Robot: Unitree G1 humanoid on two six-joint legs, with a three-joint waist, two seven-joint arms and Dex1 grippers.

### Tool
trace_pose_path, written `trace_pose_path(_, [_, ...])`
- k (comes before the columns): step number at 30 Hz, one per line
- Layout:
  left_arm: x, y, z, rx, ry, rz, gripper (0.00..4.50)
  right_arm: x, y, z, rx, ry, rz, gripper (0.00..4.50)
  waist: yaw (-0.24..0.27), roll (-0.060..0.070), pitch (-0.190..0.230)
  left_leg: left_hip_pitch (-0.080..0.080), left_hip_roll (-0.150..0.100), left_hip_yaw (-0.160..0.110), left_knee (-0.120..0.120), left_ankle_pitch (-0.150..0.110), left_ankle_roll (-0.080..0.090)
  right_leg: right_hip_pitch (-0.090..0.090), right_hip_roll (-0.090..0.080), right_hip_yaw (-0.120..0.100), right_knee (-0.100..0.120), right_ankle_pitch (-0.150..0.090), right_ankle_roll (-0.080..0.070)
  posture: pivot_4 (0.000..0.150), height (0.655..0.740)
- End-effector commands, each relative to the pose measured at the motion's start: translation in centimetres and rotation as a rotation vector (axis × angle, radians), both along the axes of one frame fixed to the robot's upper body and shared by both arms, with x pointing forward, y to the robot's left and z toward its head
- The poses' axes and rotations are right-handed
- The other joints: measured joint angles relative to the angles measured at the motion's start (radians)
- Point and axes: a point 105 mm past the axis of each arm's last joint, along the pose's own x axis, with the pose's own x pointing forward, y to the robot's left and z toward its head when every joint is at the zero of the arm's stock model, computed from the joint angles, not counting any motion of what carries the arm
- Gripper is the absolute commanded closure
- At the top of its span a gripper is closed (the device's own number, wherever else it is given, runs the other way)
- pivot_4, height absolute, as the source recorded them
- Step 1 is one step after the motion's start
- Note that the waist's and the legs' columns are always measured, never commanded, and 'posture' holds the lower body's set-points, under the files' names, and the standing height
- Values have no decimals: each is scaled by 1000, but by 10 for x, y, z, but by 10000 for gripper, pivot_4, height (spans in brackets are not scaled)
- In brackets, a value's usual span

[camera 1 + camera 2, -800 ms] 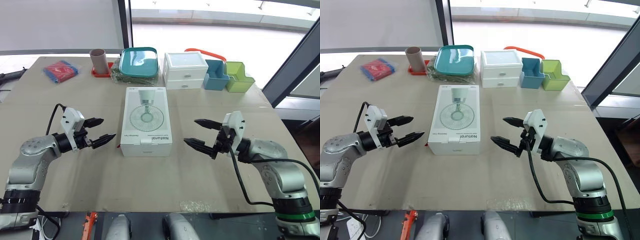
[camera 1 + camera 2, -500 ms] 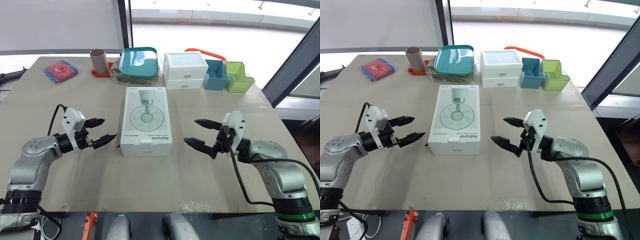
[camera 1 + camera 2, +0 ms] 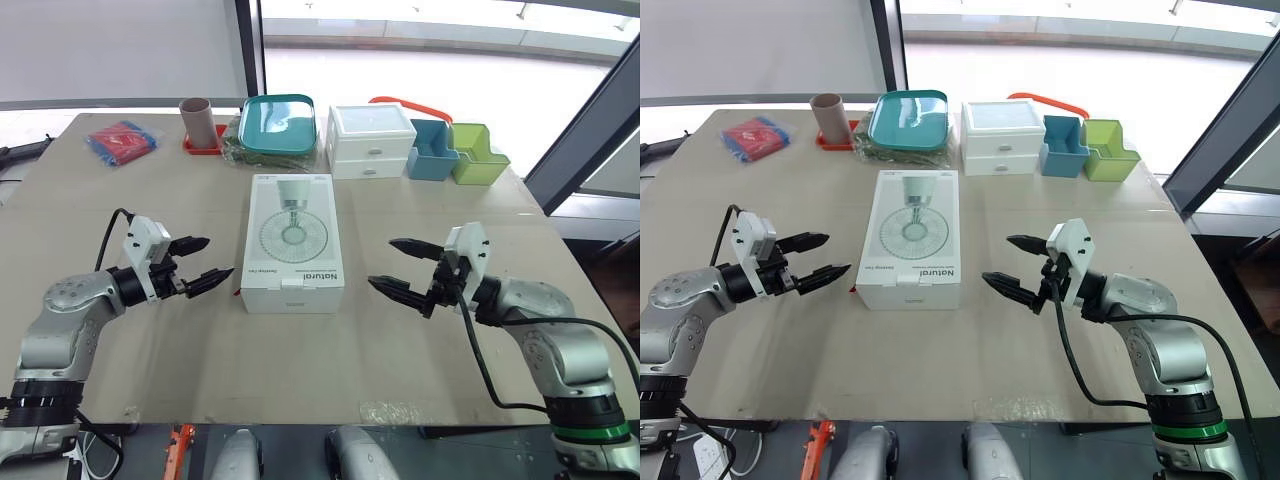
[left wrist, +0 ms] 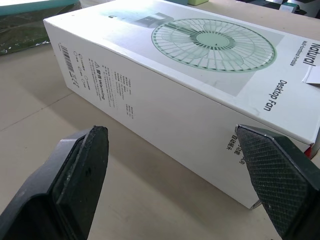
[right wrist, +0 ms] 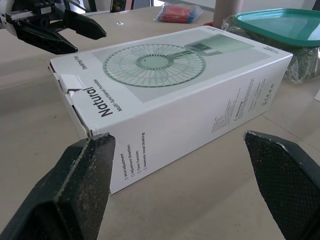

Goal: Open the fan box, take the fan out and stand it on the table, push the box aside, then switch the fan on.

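The white fan box (image 3: 294,240) lies flat in the middle of the table, its lid closed, a fan picture and "Natural" printed on top. Just off the box's left side, my left gripper (image 3: 200,260) hovers open, fingers pointing at the box (image 4: 190,95). My right gripper (image 3: 397,267) is open too, a short way off the box's right side, fingers pointing toward the box (image 5: 165,95). Neither gripper touches the box. The near end flap (image 5: 70,82) of the box stands slightly ajar.
Along the table's far edge stand a red packet (image 3: 122,139), a brown tube (image 3: 198,122) on a red tray, a teal tray (image 3: 279,122), a white drawer unit (image 3: 370,140), and blue (image 3: 432,150) and green (image 3: 478,154) bins.
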Motion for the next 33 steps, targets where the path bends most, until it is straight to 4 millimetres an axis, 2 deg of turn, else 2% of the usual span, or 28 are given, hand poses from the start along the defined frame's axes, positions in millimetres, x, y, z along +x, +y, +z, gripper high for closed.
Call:
trace_pose_path(1, [2,10,13,10,-50,30,0,9,-10,9,-6,-57,-68,203,0,0,0,0,0,0,0,0,0,0,0,0,0,0,0,1500,7400])
trace_pose_path(10, [6,21,2,18,-30,76,0,27,-27,-6,-64,-44,-205,203,0,0,0,0,0,0,0,0,0,0,0,0,0,0,0,1500,7400])
trace_pose_path(11, [7,21,3,10,-35,83,2513,28,-27,-4,-53,-48,-212,54,0,0,0,0,0,0,0,0,0,0,0,0,0,0,0,1500,7400])
trace_pose_path(13, [6,19,3,-1,-34,62,7299,32,-28,-1,-16,-42,-237,5417,0,0,0,0,0,0,0,0,0,0,0,0,0,0,0,1500,7400])
trace_pose_path(15, [6,19,2,0,-38,59,14416,31,-26,0,-14,-44,-226,12231,-1,0,0,0,0,0,0,0,0,0,0,0,0,0,0,1500,7400])
trace_pose_path(20, [12,18,-4,14,-38,73,28336,32,-20,-9,-25,-19,-208,27083,0,0,0,0,0,0,0,0,0,0,0,0,0,0,0,1500,7400])
trace_pose_path(22, [15,13,-10,23,-30,67,32748,32,-7,-14,-23,-3,-173,32090,0,0,0,0,0,0,0,0,0,0,0,0,0,0,0,1500,7400])
trace_pose_path(24, [17,0,-19,38,-15,34,40885,30,10,-23,-44,7,-114,41019,-1,0,0,0,0,0,0,0,0,0,0,0,1,0,-1,1500,7400])
trace_pose_path(25, [19,-5,-23,53,-12,23,43623,32,16,-27,-57,13,-107,44064,-1,0,0,1,0,0,0,0,0,0,0,0,1,0,-1,1500,7400])
trace_pose_path(29, [25,-20,-39,55,10,7,43623,45,36,-42,-84,34,-107,44064,-1,0,-1,0,0,0,2,0,0,0,0,0,1,1,-1,1500,7400])
trace_pose_path(33, [25,-27,-45,74,6,-7,43623,46,45,-42,-71,26,-77,44064,0,0,-1,0,0,0,3,0,0,0,0,0,2,1,-1,1500,7400])
